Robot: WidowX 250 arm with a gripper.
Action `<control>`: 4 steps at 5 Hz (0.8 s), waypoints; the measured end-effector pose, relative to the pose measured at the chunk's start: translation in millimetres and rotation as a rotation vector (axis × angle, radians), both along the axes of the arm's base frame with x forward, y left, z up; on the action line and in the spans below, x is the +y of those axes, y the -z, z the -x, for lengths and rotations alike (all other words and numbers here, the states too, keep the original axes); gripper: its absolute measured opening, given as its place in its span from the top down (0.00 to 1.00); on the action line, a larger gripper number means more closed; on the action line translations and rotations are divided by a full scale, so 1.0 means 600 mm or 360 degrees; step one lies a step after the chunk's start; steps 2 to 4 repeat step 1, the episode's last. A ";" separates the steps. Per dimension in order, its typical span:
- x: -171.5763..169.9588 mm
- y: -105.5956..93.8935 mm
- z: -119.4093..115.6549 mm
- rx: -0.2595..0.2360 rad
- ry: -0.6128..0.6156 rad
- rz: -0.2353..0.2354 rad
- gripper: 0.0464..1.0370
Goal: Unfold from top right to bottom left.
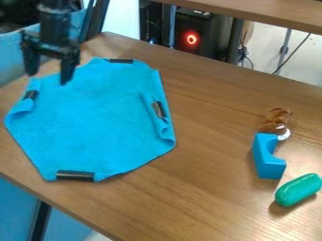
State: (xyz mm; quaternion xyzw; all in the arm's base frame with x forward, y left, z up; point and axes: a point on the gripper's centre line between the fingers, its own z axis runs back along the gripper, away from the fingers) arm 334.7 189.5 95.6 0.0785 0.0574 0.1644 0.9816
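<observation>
While the hand (48, 76) hangs spread, the blue cloth (94, 122) lies below, upper-left edge nearest.

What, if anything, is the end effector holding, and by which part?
Nothing is held: the end effector hangs open at the upper-left side of the blue cloth.

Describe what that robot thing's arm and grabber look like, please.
The arm is black and blocky, like a thick post. At its end is a black gripper: a wide crosspiece with two chunky, dark fingers. Whether it has cables or markings, I can't tell.
</observation>
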 end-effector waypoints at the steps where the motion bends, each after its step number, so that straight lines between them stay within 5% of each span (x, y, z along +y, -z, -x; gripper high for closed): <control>1: -0.035 -0.061 -0.029 -0.0077 -0.0068 0.0131 0.04; 4: -0.035 -0.061 -0.029 -0.0077 -0.0068 0.0131 0.04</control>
